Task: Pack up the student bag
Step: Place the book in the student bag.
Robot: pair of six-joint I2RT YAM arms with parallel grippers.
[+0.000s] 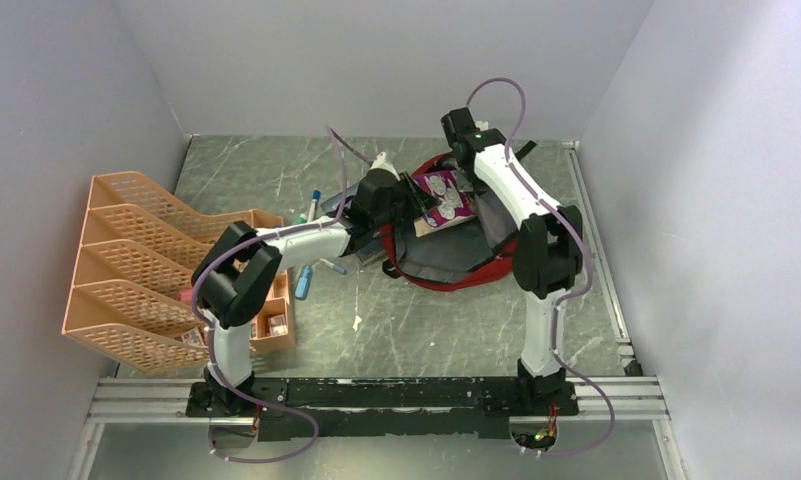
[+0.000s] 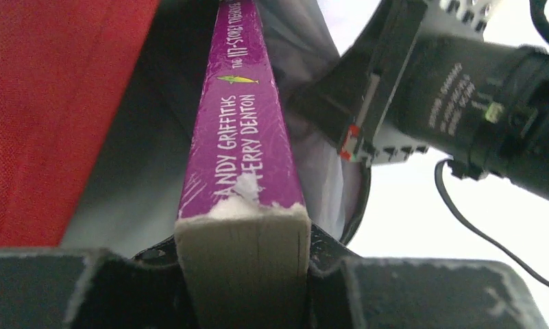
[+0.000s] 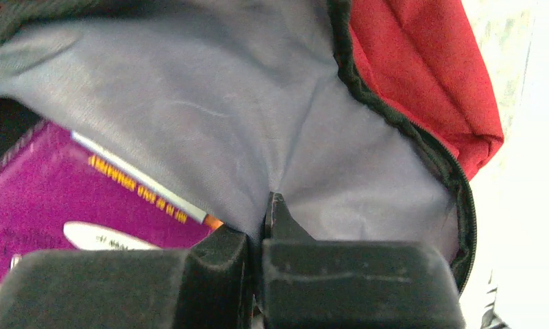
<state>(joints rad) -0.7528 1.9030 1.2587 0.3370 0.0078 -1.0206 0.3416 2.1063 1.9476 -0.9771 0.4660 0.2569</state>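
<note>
The red student bag [image 1: 454, 272] lies open at the table's middle back, its grey lining [image 3: 210, 103] showing. My left gripper [image 2: 242, 264] is shut on a purple paperback book [image 2: 238, 137], clamping its page edge, with the far end of the book inside the bag's mouth; the book also shows in the top view [image 1: 444, 197] and the right wrist view [image 3: 59, 205]. My right gripper [image 3: 261, 236] is shut on a fold of the bag's grey lining and holds the flap up above the book. The bag's red outer cloth [image 3: 422, 75] and black zipper [image 3: 388, 116] run beside it.
An orange plastic mesh organiser [image 1: 141, 270] stands at the left with small items in its front tray [image 1: 274, 322]. Pens and markers [image 1: 306, 280] lie on the table between it and the bag. Grey walls close in the sides and back.
</note>
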